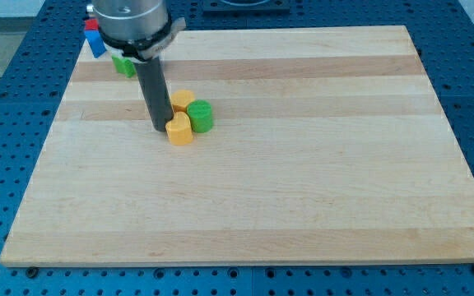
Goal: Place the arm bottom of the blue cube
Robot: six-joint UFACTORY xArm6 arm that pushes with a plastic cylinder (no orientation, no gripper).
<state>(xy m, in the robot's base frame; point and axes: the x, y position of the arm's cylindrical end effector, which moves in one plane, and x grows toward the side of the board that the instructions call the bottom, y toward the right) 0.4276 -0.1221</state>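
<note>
Camera view | my tip (pixel 160 129) sat beside yellow block (pixel 179 130) | no fingers, bare rod | blue cube (pixel 96 44) well apart, approach undone

The arm's housing (pixel 130 20), cut by the top edge, partly covers the red block (pixel 92 25), blue cube (pixel 96 43) and the green block (pixel 123 66) at its seven o'clock.

Our arm (pixel 130 20) enters from the view's top left, its grey metallic mount partly cut off by the frame edge. From it our dark rod (pixel 152 90) hangs straight down, upright with no visible tilt. My tip (pixel 160 129) sits at board level, in the view's upper left quarter.
</note>
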